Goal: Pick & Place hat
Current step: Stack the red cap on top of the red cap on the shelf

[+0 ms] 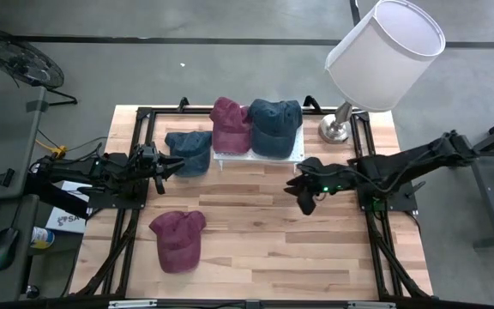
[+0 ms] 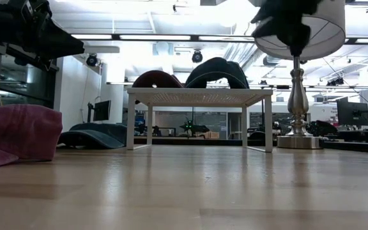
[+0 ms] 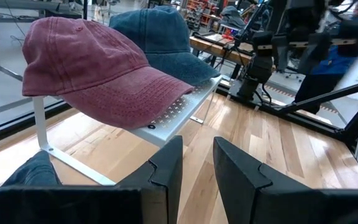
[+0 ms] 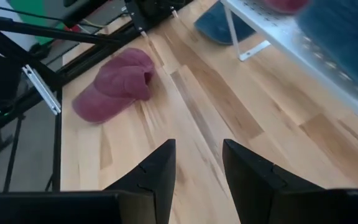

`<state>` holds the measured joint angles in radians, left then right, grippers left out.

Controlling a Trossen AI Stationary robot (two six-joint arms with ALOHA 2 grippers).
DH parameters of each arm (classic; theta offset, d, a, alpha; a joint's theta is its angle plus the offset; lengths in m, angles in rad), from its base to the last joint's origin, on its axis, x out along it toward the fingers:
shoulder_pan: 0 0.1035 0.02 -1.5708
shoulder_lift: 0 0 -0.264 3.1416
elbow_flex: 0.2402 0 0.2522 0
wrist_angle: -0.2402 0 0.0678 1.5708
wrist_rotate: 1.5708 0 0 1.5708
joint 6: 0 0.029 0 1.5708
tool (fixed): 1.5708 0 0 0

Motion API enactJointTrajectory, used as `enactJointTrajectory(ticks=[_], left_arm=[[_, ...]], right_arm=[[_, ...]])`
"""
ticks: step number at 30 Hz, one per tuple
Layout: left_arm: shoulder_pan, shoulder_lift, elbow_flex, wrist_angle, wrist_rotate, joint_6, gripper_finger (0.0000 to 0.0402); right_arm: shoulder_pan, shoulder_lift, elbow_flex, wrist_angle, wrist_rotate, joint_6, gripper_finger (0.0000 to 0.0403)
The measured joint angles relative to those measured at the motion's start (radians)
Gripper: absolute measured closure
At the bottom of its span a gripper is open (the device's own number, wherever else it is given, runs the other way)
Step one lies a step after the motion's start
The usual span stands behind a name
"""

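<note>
1. Work surface: a wooden table [image 1: 256, 249] carries a small white rack [image 1: 230, 154] near its far edge; a table lamp [image 1: 376, 60] stands at the far right corner, just beside the rack.
2. Hats on the rack: a maroon hat [image 1: 230, 124] and a dark blue hat [image 1: 274, 124] sit side by side on the rack's perforated top, touching each other; in the left wrist view the maroon hat's brim [image 3: 148, 93] overhangs the rack's edge.
3. Hats on the table: a second blue hat [image 1: 189, 152] lies on the wood just left of the rack; a second maroon hat [image 1: 178, 239] lies alone near the front left of the table, well apart from the rack.
4. Left gripper [image 1: 168, 168]: positioned at the table's left side, pointing toward the rack, just beside the blue hat on the wood; its fingers [image 3: 166, 165] stand a narrow gap apart and hold nothing.
5. Right gripper [image 1: 303, 199]: positioned right of centre above bare wood, near the rack's right end; its fingers [image 4: 157, 168] stand moderately apart and hold nothing; its wrist view looks across the table toward the lone maroon hat.
6. Low view: both rack hats appear as domes above the rack's top; the lone maroon hat fills the left foreground.
</note>
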<state>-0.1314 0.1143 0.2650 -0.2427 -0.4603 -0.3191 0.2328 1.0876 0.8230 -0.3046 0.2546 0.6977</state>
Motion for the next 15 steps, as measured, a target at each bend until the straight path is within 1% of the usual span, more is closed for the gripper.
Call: enactJointTrajectory(ticks=[7,15], left_arm=[[0.000,0.000,0.000,0.000,0.000,0.000,0.0312],[0.000,0.000,0.000,0.000,0.000,0.000,0.0312]], right_arm=[[-0.001,-0.217,-0.171,0.015,-0.017,-0.055,0.0276],[-0.001,-0.397,-0.302,0.022,-0.029,-0.158,0.0276]])
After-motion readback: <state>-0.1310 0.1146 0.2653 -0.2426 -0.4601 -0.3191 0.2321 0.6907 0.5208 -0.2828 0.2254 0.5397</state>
